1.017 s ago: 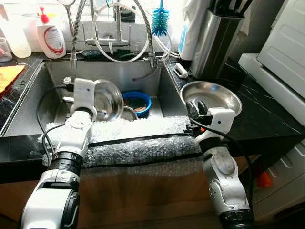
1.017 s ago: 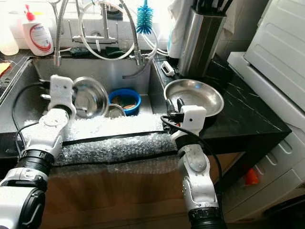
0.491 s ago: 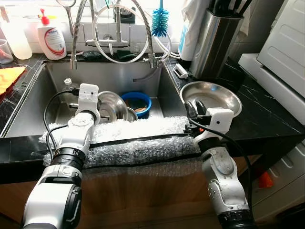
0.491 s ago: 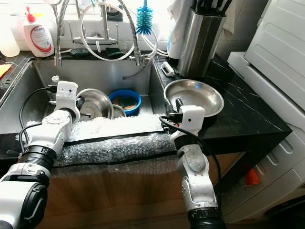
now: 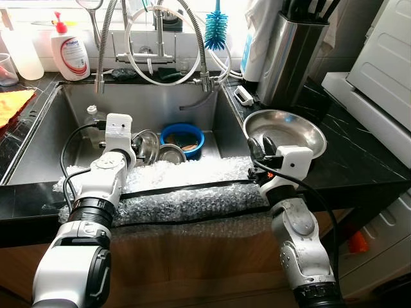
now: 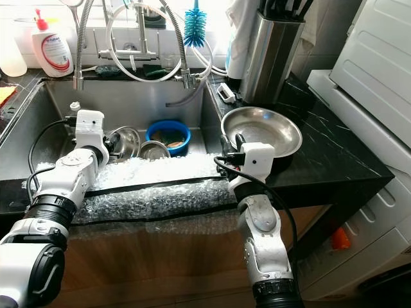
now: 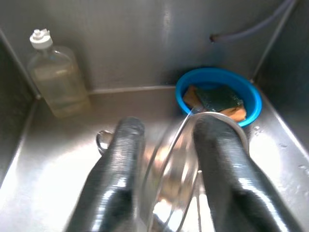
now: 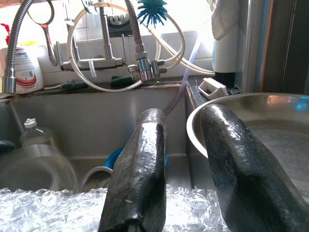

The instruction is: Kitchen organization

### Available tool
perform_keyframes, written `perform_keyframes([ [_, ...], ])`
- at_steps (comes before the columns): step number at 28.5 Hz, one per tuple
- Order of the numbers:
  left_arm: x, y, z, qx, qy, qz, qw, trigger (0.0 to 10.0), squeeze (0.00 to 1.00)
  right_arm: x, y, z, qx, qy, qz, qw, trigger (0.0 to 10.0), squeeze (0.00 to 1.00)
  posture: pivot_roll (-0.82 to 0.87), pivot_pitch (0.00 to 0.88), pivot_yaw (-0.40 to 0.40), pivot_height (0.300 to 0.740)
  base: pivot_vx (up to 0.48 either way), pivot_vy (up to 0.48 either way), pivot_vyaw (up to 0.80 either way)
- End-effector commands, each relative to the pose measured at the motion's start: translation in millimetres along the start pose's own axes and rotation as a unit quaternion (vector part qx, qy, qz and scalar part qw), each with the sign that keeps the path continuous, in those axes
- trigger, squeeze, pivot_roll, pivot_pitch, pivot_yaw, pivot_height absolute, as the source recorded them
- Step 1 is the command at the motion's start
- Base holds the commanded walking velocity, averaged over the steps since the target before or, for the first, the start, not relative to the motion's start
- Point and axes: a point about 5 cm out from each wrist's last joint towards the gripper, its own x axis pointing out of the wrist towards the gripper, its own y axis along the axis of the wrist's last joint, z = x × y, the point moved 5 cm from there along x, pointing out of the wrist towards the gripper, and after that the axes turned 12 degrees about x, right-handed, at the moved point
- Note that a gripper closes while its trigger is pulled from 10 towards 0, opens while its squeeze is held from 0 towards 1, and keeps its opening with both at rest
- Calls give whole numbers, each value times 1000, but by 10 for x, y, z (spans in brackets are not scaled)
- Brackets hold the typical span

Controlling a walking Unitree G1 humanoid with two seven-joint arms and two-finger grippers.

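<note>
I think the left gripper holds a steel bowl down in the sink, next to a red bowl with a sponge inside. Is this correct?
Not quite: the bowl with the sponge is a blue bowl, not red, as the left wrist view shows. Also, the left gripper isn't holding the steel bowl down in the sink: its fingers are open around the rim.

a home kitchen: steel sink (image 5: pixel 38 144), tap (image 5: pixel 154 38), dish soap (image 5: pixel 69 48).

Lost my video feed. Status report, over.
Left gripper in sink, fingers straddling steel bowl rim. Right gripper open at steel pan edge on counter. Blue bowl close beside steel bowl.
</note>
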Motion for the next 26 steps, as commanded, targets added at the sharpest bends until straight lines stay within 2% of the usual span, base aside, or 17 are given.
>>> perform_keyframes([
  [1, -8, -206, 160, -43, -26, -38, 998, 10000, 1000, 20, -26, -3, 9, -1, -8, 1000, 10000, 0, 9, 0, -81, 740, 0, 0, 0],
  [6, -10, -205, 161, -97, -24, -43, 994, 10000, 1000, 25, -48, -3, 11, -1, -15, 1000, 10000, 0, 10, 0, -81, 740, 0, 0, 0],
  [7, -10, -168, 128, -88, -14, -31, 996, 10000, 0, 26, -46, -3, 11, -1, -15, 1000, 10000, 0, 9, 0, -82, 740, 0, 0, 0],
  [9, -17, 1, 64, -76, 3, 16, 997, 10000, 0, 26, -30, 3, 11, -1, -12, 1000, 10000, 0, 7, 0, -81, 740, 0, 0, 0],
  [10, -58, 224, -25, -27, 31, 80, 996, 10000, 0, 26, -14, 8, 11, -2, -9, 1000, 10000, 0, 6, 0, -82, 740, 0, 0, 0],
  [11, -58, 224, -25, -27, 31, 80, 996, 10000, 0, 26, -14, 8, 11, -2, -9, 1000, 10000, 0, 6, 0, -82, 740, 0, 0, 0],
  [12, -118, 409, -68, -7, 47, 133, 990, 10000, 0, 24, -8, 9, 10, -2, -7, 1000, 10000, 0, 5, 0, -81, 740, 0, 0, 0],
  [13, -220, 622, -106, -15, 56, 195, 979, 10000, 0, 23, 11, 11, 7, -3, -3, 1000, 10000, 0, 2, 0, -78, 740, 0, 0, 0],
  [14, -274, 702, -133, -10, 64, 220, 973, 10000, 0, 23, 28, 15, 7, -5, 1, 1000, 10000, 0, 1, 0, -77, 740, 0, 0, 0],
  [15, -274, 702, -133, -10, 64, 220, 973, 10000, 0, 23, 28, 15, 7, -5, 1, 1000, 10000, 0, 1, 0, -77, 740, 0, 0, 0],
  [16, -400, 807, -219, 16, 94, 259, 961, 10000, 0, 30, 80, 27, 8, -8, 10, 1000, 10000, 0, 1, 0, -78, 740, 0, 0, 0],
  [18, -566, 761, -368, 32, 125, 282, 951, 10000, 0, 55, 178, 31, 6, -9, 23, 1000, 10000, 0, -10, 0, -76, 740, 0, 0, 0],
  [20, -598, 741, -396, 36, 130, 285, 949, 10000, 0, 57, 196, 32, 5, -9, 25, 1000, 10000, 0, -11, 0, -76, 740, 0, 0, 0],
  [23, -780, 595, -490, 40, 148, 297, 942, 10000, 0, 70, 324, 90, 0, -19, 40, 999, 10000, 0, -8, 0, -78, 740, 0, 0, 0],
  [24, -780, 595, -490, 40, 148, 297, 942, 10000, 0, 70, 324, 90, 0, -19, 40, 999, 10000, 0, -8, 0, -78, 740, 0, 0, 0],
  [25, -873, 517, -523, 46, 157, 298, 940, 10000, 0, 76, 393, 148, 1, -31, 50, 998, 10000, 0, -5, 0, -81, 740, 0, 0, 0],
  [26, -905, 487, -530, 48, 160, 297, 940, 10000, 0, 77, 413, 171, 1, -35, 52, 998, 10000, 0, -6, 0, -79, 740, 0, 0, 0],
])
